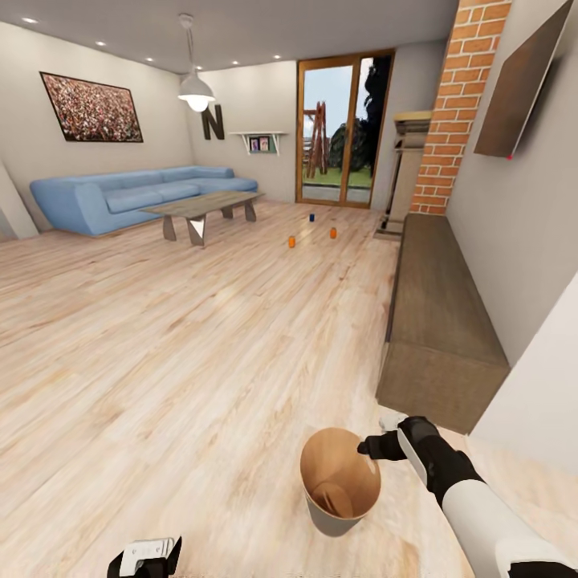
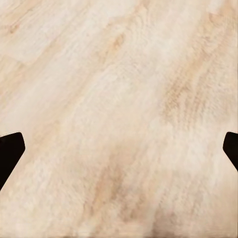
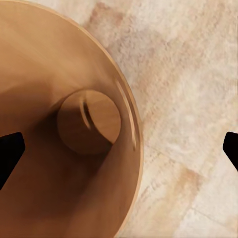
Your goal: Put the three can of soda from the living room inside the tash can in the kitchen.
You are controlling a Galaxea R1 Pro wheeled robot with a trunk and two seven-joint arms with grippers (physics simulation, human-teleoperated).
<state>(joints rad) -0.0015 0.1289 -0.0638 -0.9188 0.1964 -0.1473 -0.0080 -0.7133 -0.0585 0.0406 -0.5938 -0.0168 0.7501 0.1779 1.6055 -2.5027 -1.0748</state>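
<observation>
Judging by looks, we take the bin point(image 1: 340, 482) for light and stiff; it sits on the floor point(image 1: 160, 337) before us, and its thin rim is the natural hold. Our right gripper point(image 1: 371, 446) is at that rim, fingers apart in the wrist view, one either side of the wall. The left gripper point(image 1: 144, 558) hangs spread over bare planks. Three cans point(image 1: 291, 242) stand far off near the doors; small, smooth, probably slippery. Any labels are unreadable; a wall letter "N" point(image 1: 212, 123) shows.
</observation>
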